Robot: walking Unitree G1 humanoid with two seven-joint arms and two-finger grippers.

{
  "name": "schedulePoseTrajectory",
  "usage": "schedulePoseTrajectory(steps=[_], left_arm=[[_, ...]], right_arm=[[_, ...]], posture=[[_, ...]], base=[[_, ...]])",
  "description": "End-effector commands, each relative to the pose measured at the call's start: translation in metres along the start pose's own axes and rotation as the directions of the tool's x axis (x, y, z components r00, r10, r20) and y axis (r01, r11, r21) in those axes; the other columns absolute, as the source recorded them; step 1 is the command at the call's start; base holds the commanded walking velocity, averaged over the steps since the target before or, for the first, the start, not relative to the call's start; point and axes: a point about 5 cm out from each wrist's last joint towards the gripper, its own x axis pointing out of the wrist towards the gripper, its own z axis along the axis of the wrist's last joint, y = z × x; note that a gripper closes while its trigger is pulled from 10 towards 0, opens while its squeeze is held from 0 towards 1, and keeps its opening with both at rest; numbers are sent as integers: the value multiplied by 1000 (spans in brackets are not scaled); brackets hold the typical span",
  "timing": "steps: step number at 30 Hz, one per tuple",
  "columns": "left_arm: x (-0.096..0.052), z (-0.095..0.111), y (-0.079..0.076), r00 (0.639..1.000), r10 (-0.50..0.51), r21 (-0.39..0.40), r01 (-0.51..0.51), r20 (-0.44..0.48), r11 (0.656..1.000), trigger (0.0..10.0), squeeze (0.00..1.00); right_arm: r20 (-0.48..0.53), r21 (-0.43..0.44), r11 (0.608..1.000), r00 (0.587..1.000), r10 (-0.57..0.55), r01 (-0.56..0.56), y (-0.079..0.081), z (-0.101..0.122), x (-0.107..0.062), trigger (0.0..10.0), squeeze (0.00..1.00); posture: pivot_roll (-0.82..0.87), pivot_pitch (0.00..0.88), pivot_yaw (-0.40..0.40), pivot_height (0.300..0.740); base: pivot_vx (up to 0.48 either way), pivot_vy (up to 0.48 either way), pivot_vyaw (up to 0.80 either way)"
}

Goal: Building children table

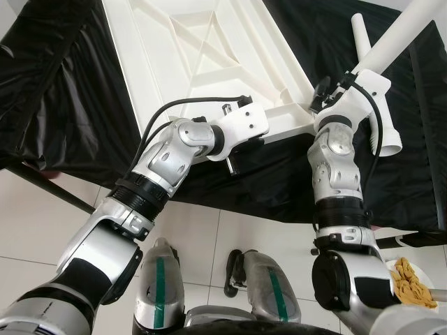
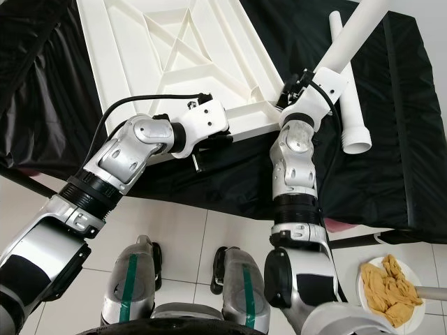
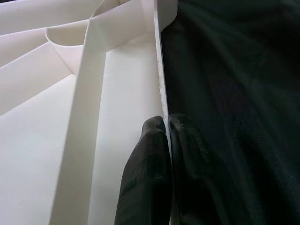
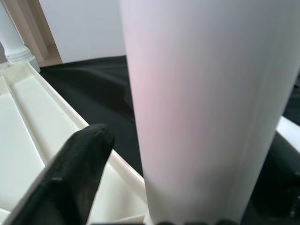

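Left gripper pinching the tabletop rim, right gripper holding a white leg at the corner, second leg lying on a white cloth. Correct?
Not quite: the cloth is black, as the right eye view shows. The rest holds: left gripper pinches the tabletop rim, right gripper holds a white leg at the corner, second leg lies on the cloth.

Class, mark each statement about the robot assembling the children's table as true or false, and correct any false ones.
1. The white tabletop lies underside up on a black cloth. True.
2. The left gripper pinches the tabletop's edge. True.
3. The right gripper holds a screwdriver. False: it holds a white table leg.
4. A second leg lies on the cloth. True.
5. The plate of food sits on the tabletop. False: it is down by the floor.
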Motion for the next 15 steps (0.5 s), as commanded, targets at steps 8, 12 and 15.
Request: schedulePoseTrajectory(steps=[8,12,15], left_arm=[[6,4,-8,998,-53,21,52,18,998,10000,0],[5,3,-8,999,-50,22,49,15,999,10000,0],[5,3,-6,999,-46,22,45,13,999,10000,0]], right_arm=[[41,-12,1000,999,-24,25,-22,0,-12,10000,0],[50,34,996,995,-82,80,-37,0,-21,10000,0],[50,117,985,990,-134,127,-48,2,-27,10000,0]], posture=[[77,0,-97,740],[71,0,-93,740],[59,1,-84,740]], base=[[0,0,0],[0,0,0],[0,0,0]])
